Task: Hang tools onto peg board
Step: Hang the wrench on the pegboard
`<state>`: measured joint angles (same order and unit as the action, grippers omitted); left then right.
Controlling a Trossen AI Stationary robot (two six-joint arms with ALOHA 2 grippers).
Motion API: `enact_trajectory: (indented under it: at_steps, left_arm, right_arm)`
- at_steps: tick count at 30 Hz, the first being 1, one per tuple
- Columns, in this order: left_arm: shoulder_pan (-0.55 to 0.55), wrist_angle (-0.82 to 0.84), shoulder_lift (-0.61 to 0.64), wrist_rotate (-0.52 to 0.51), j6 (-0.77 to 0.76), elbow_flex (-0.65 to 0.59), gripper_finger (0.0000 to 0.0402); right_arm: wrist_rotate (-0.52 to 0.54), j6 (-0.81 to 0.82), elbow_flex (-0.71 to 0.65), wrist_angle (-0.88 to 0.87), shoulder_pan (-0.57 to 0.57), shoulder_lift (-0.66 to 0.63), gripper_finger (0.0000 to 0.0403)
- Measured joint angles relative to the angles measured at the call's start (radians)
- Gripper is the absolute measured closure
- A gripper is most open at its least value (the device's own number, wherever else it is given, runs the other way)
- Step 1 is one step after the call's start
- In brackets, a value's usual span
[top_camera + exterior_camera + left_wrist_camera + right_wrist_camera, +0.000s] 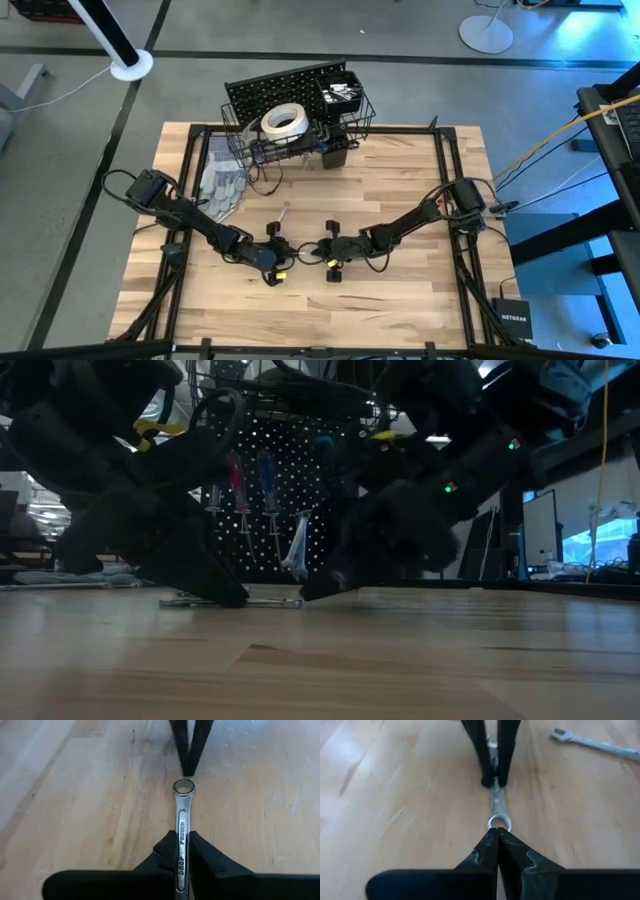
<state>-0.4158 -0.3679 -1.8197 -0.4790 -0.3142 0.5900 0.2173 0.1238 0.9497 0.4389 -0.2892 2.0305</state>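
The left end effector (181,851) is low over the bench (400,300), and its two dark fingers (165,851) are closed on the shaft of a silver wrench (181,820), one finger on each side of it. The wrench lies flat on the wood and reaches straight forward from this end effector, with its ring end (183,787) at the far tip. Just beyond that ring end stands the right end effector (496,840), nose to nose with the left one; its fingers are pressed together and hold nothing, and their tips sit just beside the ring, though I cannot tell if they touch it. In the low view the wrench shows as a thin bright line on the bench between the two dark end effectors. A second wrench (594,742) lies on the wood to one side of the left end effector, apart from the first one. Farther away, past both end effectors, the peg board (275,90) stands upright at the back edge of the bench. A white tape roll (283,121) rests in its wire basket (240,140), and in the low view a red-handled screwdriver (238,485) and a blue-handled screwdriver (266,478) hang on the board. Grey gloves (222,187) lie on the bench near the left arm.
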Motion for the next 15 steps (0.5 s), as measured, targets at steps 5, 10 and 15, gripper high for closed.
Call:
enact_trajectory:
  at_steps: [5, 10, 15]
  left_arm:
    - [-0.004, 0.042, -0.004, -0.021, 0.031, 0.035, 0.039]
    - [-0.002, 0.108, 0.0, -0.043, 0.031, 0.073, 0.04]
    - [0.001, 0.138, 0.024, -0.043, 0.034, 0.093, 0.0398]
  right_arm:
    - [0.082, -0.033, 0.001, -0.086, -0.022, -0.067, 0.0393]
    - [0.209, -0.083, 0.0, -0.16, -0.054, -0.082, 0.0393]
    - [0.244, -0.107, 0.002, -0.167, -0.061, -0.086, 0.0393]
